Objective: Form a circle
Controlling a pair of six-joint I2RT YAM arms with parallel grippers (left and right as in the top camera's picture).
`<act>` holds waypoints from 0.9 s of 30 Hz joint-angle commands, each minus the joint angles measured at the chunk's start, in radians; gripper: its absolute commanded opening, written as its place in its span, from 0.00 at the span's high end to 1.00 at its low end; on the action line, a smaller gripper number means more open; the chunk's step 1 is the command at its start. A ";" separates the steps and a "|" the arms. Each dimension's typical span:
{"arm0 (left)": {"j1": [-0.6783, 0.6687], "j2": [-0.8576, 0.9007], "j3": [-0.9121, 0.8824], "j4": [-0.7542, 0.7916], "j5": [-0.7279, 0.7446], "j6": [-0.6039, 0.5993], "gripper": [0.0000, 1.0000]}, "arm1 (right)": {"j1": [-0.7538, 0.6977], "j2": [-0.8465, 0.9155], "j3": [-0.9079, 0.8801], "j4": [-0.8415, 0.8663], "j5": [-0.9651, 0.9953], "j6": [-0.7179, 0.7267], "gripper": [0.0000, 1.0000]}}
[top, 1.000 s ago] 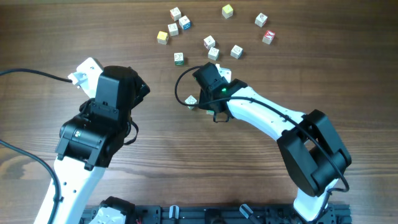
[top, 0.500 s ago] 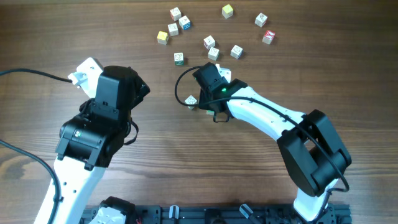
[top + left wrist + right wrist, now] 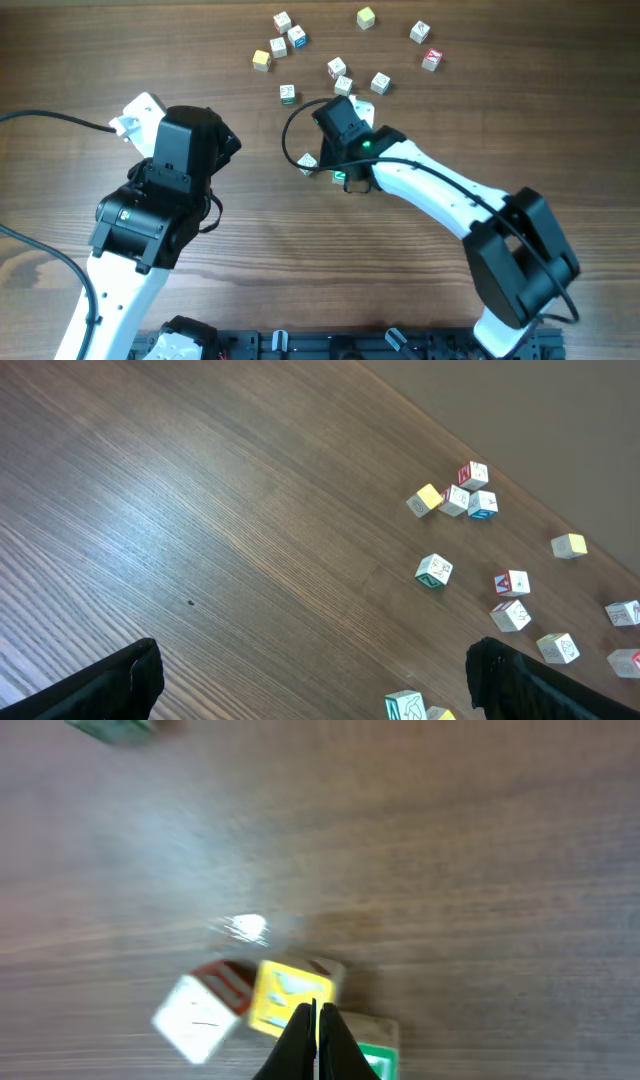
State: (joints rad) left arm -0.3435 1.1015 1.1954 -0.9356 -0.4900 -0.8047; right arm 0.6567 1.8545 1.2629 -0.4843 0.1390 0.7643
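Cube [image 3: 283,990] at right end effector [image 3: 315,1017], hidden overhead

Overhead, the right hand [image 3: 316,1020] hides most of the short row of cubes; the right wrist view is blurred, cube markings illegible; its bottom edge cuts the green cube [image 3: 378,1058], its top edge another green cube [image 3: 112,728].

Overhead, we look straight down on the tabletop [image 3: 200,40]; our left wrist slants across from afar, right wrist close above; all share letter cubes [image 3: 307,161].
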 commanded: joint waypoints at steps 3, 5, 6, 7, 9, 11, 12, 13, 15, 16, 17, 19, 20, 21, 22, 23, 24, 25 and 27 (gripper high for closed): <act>0.008 0.005 0.011 0.002 -0.017 0.016 0.00 | 0.004 -0.045 0.010 0.175 -0.284 -0.388 0.63; 0.008 0.005 0.011 0.002 -0.017 0.016 0.00 | 0.004 -0.045 0.010 0.206 -0.333 -0.450 0.51; 0.008 0.005 0.011 0.002 -0.017 0.016 0.00 | 0.004 -0.039 0.010 0.217 -0.333 -0.471 0.47; 0.008 0.005 0.011 0.002 -0.017 0.016 0.00 | 0.004 -0.033 0.010 0.225 -0.333 -0.480 0.44; 0.008 0.005 0.011 0.002 -0.017 0.016 0.00 | 0.004 -0.013 0.011 0.245 -0.337 -0.485 0.41; 0.008 0.005 0.011 0.002 -0.017 0.016 0.00 | 0.004 0.007 0.011 0.269 -0.351 -0.497 0.38; 0.008 0.005 0.011 0.002 -0.017 0.016 0.00 | 0.004 0.018 0.011 0.281 -0.352 -0.495 0.38; 0.008 0.005 0.011 0.002 -0.017 0.016 0.00 | 0.004 0.023 0.012 0.283 -0.351 -0.496 0.37; 0.008 0.005 0.011 0.002 -0.017 0.016 0.00 | 0.004 0.032 0.012 0.290 -0.351 -0.495 0.38; 0.008 0.005 0.011 0.002 -0.017 0.016 0.00 | 0.005 0.035 0.012 0.293 -0.351 -0.496 0.38; 0.008 0.005 0.011 0.002 -0.017 0.016 0.00 | 0.005 0.036 0.012 0.296 -0.351 -0.497 0.38; 0.008 0.005 0.011 0.002 -0.017 0.016 0.00 | 0.006 0.036 0.012 0.302 -0.350 -0.496 0.38; 0.008 0.005 0.011 0.002 -0.017 0.016 0.00 | 0.006 0.036 0.012 0.306 -0.350 -0.496 0.38; 0.008 0.005 0.011 0.002 -0.017 0.016 0.00 | 0.007 0.037 0.012 0.308 -0.348 -0.495 0.38; 0.008 0.005 0.011 0.002 -0.017 0.016 0.00 | 0.008 0.037 0.012 0.307 -0.347 -0.496 0.38; 0.008 0.005 0.011 0.002 -0.017 0.016 0.00 | 0.010 0.037 0.012 0.306 -0.348 -0.496 0.39; 0.008 0.005 0.011 0.002 -0.017 0.016 0.00 | 0.014 0.037 0.012 0.304 -0.347 -0.501 0.39; 0.008 0.005 0.011 0.002 -0.017 0.016 0.00 | 0.020 0.037 0.012 0.304 -0.343 -0.503 0.39; 0.008 0.005 0.011 0.002 -0.017 0.016 0.00 | 0.039 0.037 0.012 0.305 -0.312 -0.504 0.39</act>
State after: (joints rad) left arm -0.3435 1.1015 1.1954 -0.9356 -0.4900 -0.8047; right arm 0.6670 1.8713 1.2644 -0.1825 -0.1909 0.2817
